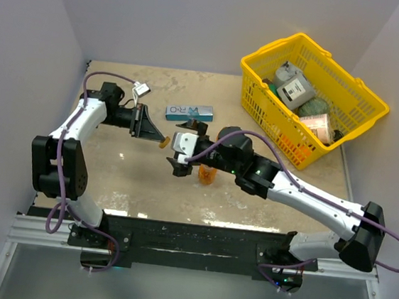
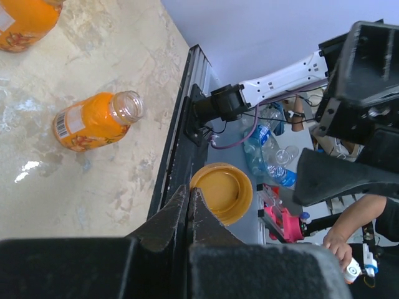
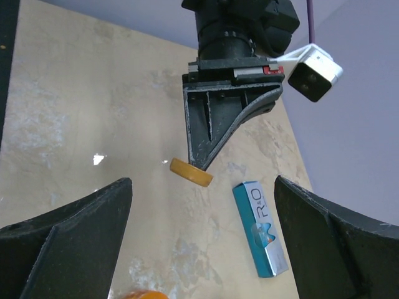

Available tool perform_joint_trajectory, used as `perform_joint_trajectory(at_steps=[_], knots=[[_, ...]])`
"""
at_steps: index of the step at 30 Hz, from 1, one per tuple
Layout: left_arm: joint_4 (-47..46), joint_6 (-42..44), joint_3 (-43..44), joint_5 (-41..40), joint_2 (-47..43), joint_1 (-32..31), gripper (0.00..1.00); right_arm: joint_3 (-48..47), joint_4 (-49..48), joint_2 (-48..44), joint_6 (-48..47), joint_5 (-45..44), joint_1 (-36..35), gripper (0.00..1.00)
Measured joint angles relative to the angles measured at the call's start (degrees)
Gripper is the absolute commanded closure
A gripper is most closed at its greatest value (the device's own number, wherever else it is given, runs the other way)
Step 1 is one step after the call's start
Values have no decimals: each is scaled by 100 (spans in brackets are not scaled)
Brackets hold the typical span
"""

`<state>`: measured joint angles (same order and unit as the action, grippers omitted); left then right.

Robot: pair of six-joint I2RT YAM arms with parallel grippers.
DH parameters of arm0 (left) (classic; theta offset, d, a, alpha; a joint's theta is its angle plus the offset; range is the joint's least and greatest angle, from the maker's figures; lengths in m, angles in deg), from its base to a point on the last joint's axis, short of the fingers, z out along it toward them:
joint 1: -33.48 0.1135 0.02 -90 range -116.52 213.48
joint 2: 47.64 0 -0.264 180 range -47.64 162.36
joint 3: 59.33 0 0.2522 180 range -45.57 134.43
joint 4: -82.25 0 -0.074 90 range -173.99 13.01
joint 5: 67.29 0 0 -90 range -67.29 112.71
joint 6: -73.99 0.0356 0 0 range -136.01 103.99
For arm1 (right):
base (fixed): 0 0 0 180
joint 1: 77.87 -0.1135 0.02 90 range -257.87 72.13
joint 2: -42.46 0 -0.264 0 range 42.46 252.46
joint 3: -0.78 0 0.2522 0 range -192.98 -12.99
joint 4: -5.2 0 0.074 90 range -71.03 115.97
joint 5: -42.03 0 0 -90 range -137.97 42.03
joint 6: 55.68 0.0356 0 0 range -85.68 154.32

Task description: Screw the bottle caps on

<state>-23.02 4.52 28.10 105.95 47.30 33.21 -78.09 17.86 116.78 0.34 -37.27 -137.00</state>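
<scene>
Cap: one brownish-orange bottle cap (image 3: 191,172) is off the table, held by its rim and tilted. The left wrist view shows its hollow underside.
Left gripper: the left gripper (image 1: 156,136) reaches level from the left, with its fingers (image 2: 177,215) pinched together on the cap's edge.
Second cap: not found in any view.
Open bottle: one orange bottle (image 2: 93,121) stands on the table with a bare, open neck (it looks tipped over in the left wrist view only because that camera is rolled sideways). Overhead it (image 1: 208,173) sits just under the right arm's forearm, to the right of the held cap and apart from it.
Other bottle: a second bottle (image 2: 25,22) is cut off by the frame edge, so I cannot tell whether it is capped.
Right gripper: the right gripper (image 1: 178,145) faces the left one. Its jaws are spread wide and hold nothing.
Step in hand: probably handing the picked cap to the right gripper. No threading has begun.
Next move: the right gripper needs to close on the cap, then the left one lets go.
Surroundings: a blue-and-white box (image 1: 189,111) lies behind the grippers. The yellow basket (image 1: 262,60) is well off to the right.
</scene>
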Motion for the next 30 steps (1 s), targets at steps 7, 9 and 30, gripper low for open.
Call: perform_joint_trajectory(at_steps=[7, 9, 30], knots=[[203, -96, 26, 55, -109, 0, 100, -37, -35, 608, -229, -59, -101, 16], [195, -175, 26, 55, -109, 0, 100, -94, 184, 706, -632, 35, -116, 21], [-175, -577, -11, -13, -177, -48, 100, -2413, 3123, 2026, -4050, 892, -125, 53]])
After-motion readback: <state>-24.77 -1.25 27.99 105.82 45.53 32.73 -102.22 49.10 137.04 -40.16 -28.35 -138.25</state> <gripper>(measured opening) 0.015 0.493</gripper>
